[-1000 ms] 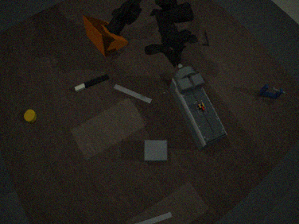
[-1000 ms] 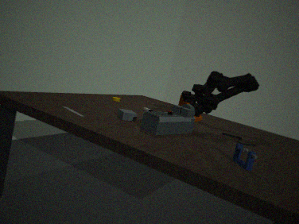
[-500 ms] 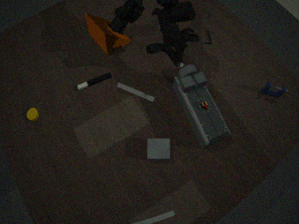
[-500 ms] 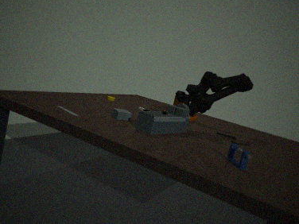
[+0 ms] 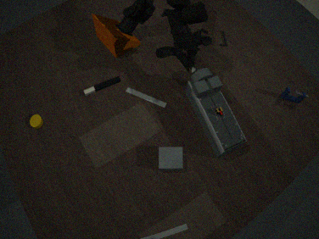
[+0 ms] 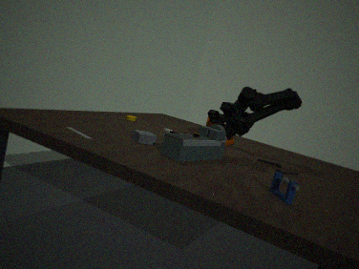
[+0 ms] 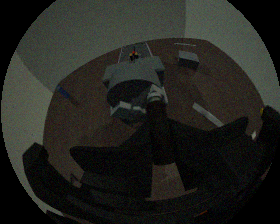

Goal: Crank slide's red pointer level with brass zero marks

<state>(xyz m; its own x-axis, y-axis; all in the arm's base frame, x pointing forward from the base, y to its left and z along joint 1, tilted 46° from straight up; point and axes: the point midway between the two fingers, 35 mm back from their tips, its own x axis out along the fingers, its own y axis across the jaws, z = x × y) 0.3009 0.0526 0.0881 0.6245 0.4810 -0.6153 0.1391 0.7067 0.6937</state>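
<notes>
The grey crank machine (image 5: 204, 116) (image 6: 193, 150) (image 7: 115, 75) stands on the table, with its rounded crank housing toward the arm. The small red pointer (image 5: 220, 112) (image 7: 133, 51) is in the slot on its top, close to the yellowish brass marks. In the wrist view the red tip shows slightly on the far side of the marks; exact level is too small to tell. My gripper (image 5: 190, 64) (image 7: 155, 121) is shut on the dark crank handle (image 7: 159, 112), which runs between the fingers from a pale crank end (image 7: 156, 93). In the exterior view the housing hides the fingertips.
An orange wedge-shaped thing (image 5: 106, 35) stands beside the arm. A black-and-white rod (image 5: 108, 83), a pale bar (image 5: 146, 97) (image 7: 207, 115), a grey block (image 5: 170, 158) (image 6: 144, 136) (image 7: 188, 60) and a yellow cylinder (image 5: 36, 121) (image 6: 131, 118) lie to one side; a blue bracket (image 6: 278, 183) stands opposite.
</notes>
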